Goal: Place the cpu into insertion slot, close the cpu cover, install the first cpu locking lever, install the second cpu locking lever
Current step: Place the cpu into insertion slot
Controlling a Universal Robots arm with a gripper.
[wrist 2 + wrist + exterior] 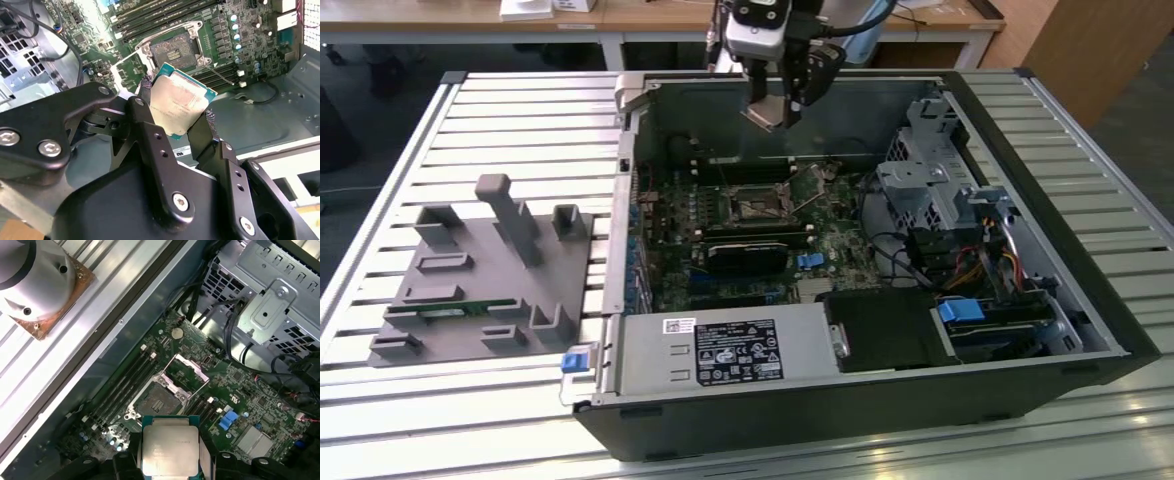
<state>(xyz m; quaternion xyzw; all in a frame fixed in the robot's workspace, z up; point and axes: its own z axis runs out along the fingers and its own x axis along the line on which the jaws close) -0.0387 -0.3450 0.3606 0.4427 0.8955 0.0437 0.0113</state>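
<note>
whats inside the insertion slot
No chip: the insertion slot shows its bare dark centre, with the cpu cover raised. The cpu sits in the gripper, clear of the board. In the second wrist view the cpu hides the slot's near edge.

Open air separates the cpu (170, 450) from the uncovered insertion slot (159, 399); the cpu cover (187, 371) stands raised beside.
</note>
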